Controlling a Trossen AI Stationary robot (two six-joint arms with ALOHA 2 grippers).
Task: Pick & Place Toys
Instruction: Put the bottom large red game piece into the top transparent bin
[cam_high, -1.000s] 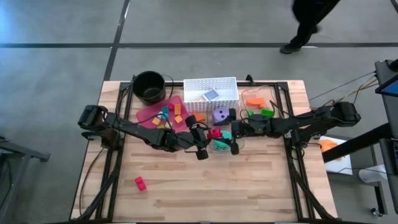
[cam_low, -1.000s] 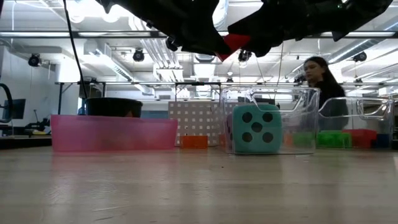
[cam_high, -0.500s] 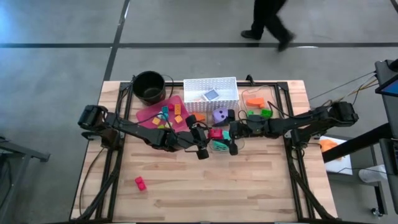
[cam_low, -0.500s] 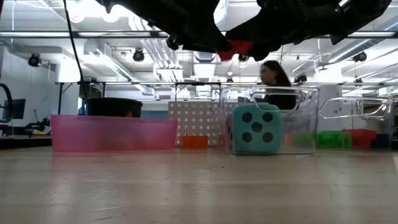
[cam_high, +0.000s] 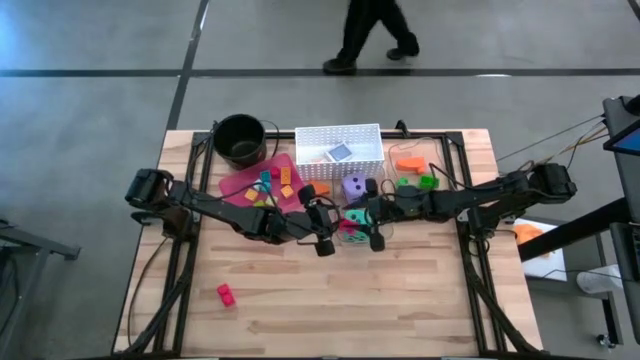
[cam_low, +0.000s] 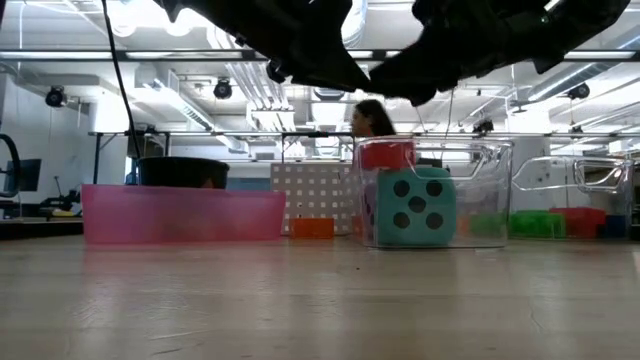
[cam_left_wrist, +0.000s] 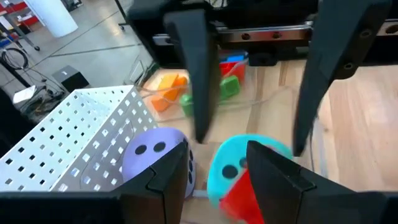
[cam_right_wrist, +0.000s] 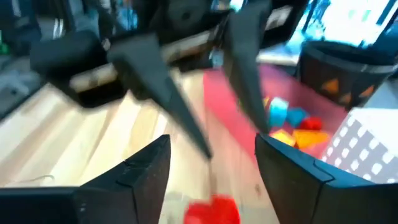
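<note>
**Two claws spread above a red brick lying on the teal die**

Two arms meet nose to nose over the middle of the desk. The left claw and the right claw face each other just above the toys. Each wrist view shows that arm's own fingers standing apart with nothing pinched between them. The other arm's dark fingers, also spread, show beyond.

The red brick lies on top of the teal die, free of both claws, which hang just over it in the low view. The teal die stands inside a clear container. The purple die sits just beside the teal one, next to the white perforated basket.

The basket holds a small card. The pink tray, left of the basket, carries several small bricks in yellow, orange and blue. A black pot stands at the tray's far corner. A second red brick lies alone on the desk's near left part, well apart from everything else. Orange and green pieces lie beyond the right arm.

A person walks across the floor behind the desk.
</note>
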